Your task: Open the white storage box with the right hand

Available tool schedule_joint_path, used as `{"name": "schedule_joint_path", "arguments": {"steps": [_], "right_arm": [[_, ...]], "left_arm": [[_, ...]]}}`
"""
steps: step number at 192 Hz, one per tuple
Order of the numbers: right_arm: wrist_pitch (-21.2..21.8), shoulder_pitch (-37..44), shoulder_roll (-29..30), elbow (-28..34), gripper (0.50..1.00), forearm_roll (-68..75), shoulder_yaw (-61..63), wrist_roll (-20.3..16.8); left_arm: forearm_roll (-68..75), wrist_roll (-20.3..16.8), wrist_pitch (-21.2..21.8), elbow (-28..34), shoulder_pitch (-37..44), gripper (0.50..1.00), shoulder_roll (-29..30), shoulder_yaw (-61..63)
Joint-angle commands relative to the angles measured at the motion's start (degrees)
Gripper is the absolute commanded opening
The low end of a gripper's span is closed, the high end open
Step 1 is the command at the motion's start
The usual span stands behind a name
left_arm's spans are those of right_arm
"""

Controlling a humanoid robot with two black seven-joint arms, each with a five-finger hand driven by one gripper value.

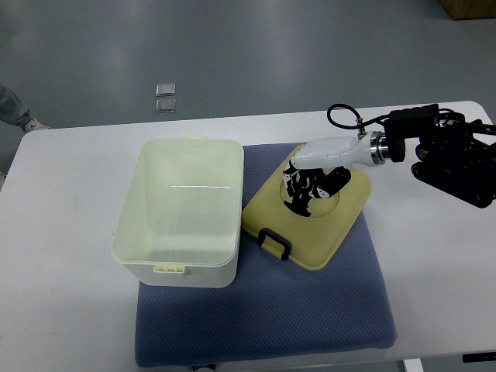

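The white storage box [182, 209] stands open on the left part of a blue mat [310, 310], and its inside looks empty. Its pale yellow lid [329, 229] lies off the box to the right, flat on the mat, with a black latch [275, 242] at its near edge. My right hand [308, 186] reaches in from the right and is down at the lid's round recess. Its black fingers [298, 198] are mostly closed, around a black object lying in the recess. The left arm is out of the picture.
The mat lies on a white table [62, 232] whose far edge runs behind the box. My right arm's black joints and cable [449, 151] hang over the table's right side. On the floor beyond are two small grey tiles [166, 97].
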Motion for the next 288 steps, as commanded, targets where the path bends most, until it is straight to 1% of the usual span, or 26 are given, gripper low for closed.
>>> {"name": "schedule_joint_path", "arguments": {"steps": [1,2,3,4,5,6,10,29,45,64,79,101,114,126,148,163,170,182,204,236,262,288], "right_arm": [[0.7,0.0,-0.1,0.0,0.801,0.5,0.5,0.0],[0.8,0.0,-0.1,0.0,0.827,0.7,0.5,0.0],[0.8,0.0,-0.1,0.0,0.827,0.7,0.5,0.0],[0.9,0.0,-0.1,0.0,0.850,0.9,0.6,0.0],[0.9,0.0,-0.1,0.0,0.850,0.9,0.6,0.0],[1.0,0.0,-0.1,0.0,0.864,1.1,0.6,0.0],[1.2,0.0,-0.1,0.0,0.885,1.8,0.7,0.0],[3.1,0.2,-0.3,0.6,0.913,6.2,1.1,0.0],[4.7,0.6,-0.9,2.5,0.913,12.3,3.0,0.0],[5.5,0.3,-0.6,3.4,0.915,19.6,8.2,0.0],[5.6,0.1,-0.1,3.3,0.917,24.9,11.5,0.0],[5.5,-2.5,1.9,2.9,0.917,37.1,17.7,0.0],[4.6,-5.1,3.3,2.5,0.917,43.6,20.8,0.0],[3.3,-6.7,4.7,1.4,0.917,46.7,22.4,0.0],[-1.8,-10.1,8.5,-3.4,0.917,52.4,25.4,0.0],[-4.1,-11.5,10.1,-6.3,0.917,56.2,25.7,0.0],[-5.2,-12.6,10.5,-7.5,0.917,59.9,25.8,-1.8],[-6.6,-14.1,11.0,-8.4,0.917,67.4,25.7,-3.4],[-7.5,-15.8,10.8,-8.7,0.917,77.9,25.6,-3.8],[-7.6,-17.6,11.3,-9.1,0.917,83.5,25.8,-3.8],[-7.7,-17.8,11.4,-9.2,0.917,92.8,25.6,-4.0],[-8.5,-18.0,14.2,-9.5,0.919,95.4,25.7,-5.4]], "left_arm": [[0.0,0.0,0.0,0.0,0.0,1.000,0.0,-0.1],[0.0,0.0,0.0,0.0,0.0,1.000,0.0,0.0],[0.0,0.0,0.0,0.0,0.0,1.000,0.0,0.0],[0.0,0.0,0.0,0.0,0.0,1.000,0.0,0.0],[0.0,0.0,0.0,0.0,0.0,1.000,0.0,0.0],[0.0,0.0,0.0,0.0,0.0,1.000,0.0,0.0],[0.0,0.0,0.0,0.0,0.0,1.000,0.0,0.0],[0.0,0.0,0.0,0.0,0.0,1.000,0.0,-0.1],[0.0,0.0,0.0,0.0,0.0,1.000,0.0,0.0],[0.0,0.0,-0.1,0.0,0.0,1.000,0.0,0.0],[0.0,0.0,0.0,0.0,0.0,1.000,0.0,0.0],[0.0,0.0,-0.1,0.0,0.0,1.000,0.0,0.0],[0.0,0.0,0.0,0.0,0.0,1.000,0.0,0.0],[0.0,0.0,0.0,0.0,0.0,1.000,0.0,0.0],[0.0,0.0,0.0,0.0,0.0,1.000,0.0,0.0],[0.0,0.0,0.0,0.0,0.0,1.000,0.0,-0.1],[0.0,0.0,0.0,0.0,0.0,1.000,0.0,0.0],[0.0,0.0,0.0,0.0,0.0,1.000,0.0,0.0],[0.0,0.0,0.0,0.0,0.0,1.000,0.0,0.0],[0.0,0.0,0.0,0.0,0.0,1.000,0.0,0.0],[0.0,0.0,0.0,0.0,0.0,1.000,0.0,0.0],[0.0,0.0,0.0,0.0,0.0,1.000,0.0,0.0]]}}
